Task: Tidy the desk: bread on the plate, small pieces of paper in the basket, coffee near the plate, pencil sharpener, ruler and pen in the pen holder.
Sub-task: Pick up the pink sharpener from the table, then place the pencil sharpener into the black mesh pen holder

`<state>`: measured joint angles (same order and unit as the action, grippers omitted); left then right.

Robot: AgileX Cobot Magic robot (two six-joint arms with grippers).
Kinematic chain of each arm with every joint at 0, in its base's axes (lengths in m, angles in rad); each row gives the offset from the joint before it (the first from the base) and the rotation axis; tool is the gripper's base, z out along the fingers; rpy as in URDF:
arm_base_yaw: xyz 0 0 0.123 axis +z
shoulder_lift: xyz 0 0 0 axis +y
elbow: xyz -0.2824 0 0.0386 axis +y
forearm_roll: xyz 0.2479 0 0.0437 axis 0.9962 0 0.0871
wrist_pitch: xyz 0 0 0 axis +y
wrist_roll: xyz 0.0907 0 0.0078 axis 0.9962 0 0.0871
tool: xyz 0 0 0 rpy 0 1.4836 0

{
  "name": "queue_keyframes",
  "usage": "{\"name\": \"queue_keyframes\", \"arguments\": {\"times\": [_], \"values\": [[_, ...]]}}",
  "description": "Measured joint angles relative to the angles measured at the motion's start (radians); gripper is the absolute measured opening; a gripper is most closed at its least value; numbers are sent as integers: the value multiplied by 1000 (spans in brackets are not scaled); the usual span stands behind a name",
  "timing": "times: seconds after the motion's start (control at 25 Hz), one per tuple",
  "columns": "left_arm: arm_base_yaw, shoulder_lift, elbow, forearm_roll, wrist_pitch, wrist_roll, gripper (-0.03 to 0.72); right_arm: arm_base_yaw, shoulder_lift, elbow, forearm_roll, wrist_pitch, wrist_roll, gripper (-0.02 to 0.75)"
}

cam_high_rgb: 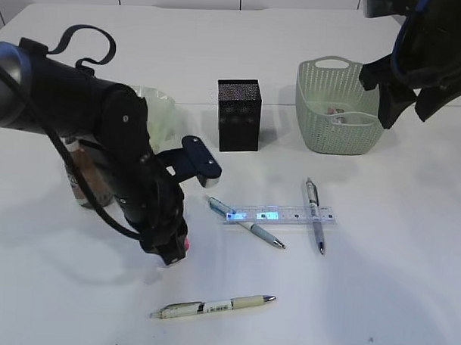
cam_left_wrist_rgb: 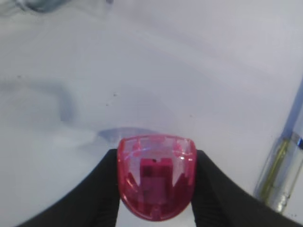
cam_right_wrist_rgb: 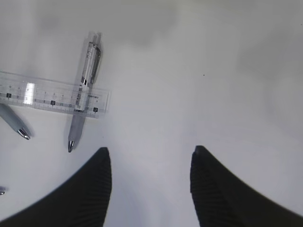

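Note:
My left gripper (cam_high_rgb: 175, 252) hangs low over the desk (cam_high_rgb: 378, 291), shut on a translucent red pencil sharpener (cam_left_wrist_rgb: 156, 177) that fills the gap between both fingers. My right gripper (cam_right_wrist_rgb: 149, 151) is open and empty, raised at the right by the pale green basket (cam_high_rgb: 334, 134). The clear ruler (cam_high_rgb: 280, 215) lies mid-desk across two pens (cam_high_rgb: 246, 223) (cam_high_rgb: 315, 213). A third pen (cam_high_rgb: 211, 306) lies near the front. The black mesh pen holder (cam_high_rgb: 238, 114) stands behind them. The green plate (cam_high_rgb: 161, 109) and the coffee (cam_high_rgb: 83, 175) are partly hidden by my left arm. The bread is hidden.
Something pinkish, perhaps paper (cam_high_rgb: 340, 110), shows inside the basket. In the left wrist view a pen (cam_left_wrist_rgb: 284, 175) lies just right of the held sharpener. The right wrist view looks down on the ruler (cam_right_wrist_rgb: 52, 97) and a pen (cam_right_wrist_rgb: 85, 94).

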<state>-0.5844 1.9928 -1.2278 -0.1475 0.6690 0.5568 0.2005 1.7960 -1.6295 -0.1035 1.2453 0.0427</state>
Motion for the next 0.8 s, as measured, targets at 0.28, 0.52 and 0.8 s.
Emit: {"name": "queue_keyframes", "arguments": {"times": [0.28,0.52,0.8], "values": [[0,0,-111,-34,-3,-51,298,0,0,0,0,0,0,426],[0,0,-176,-120,-155,-56,298,0,0,0,0,0,0,426],[0,0,-187,-138,-450,-56,298,0,0,0,0,0,0,426]]}}
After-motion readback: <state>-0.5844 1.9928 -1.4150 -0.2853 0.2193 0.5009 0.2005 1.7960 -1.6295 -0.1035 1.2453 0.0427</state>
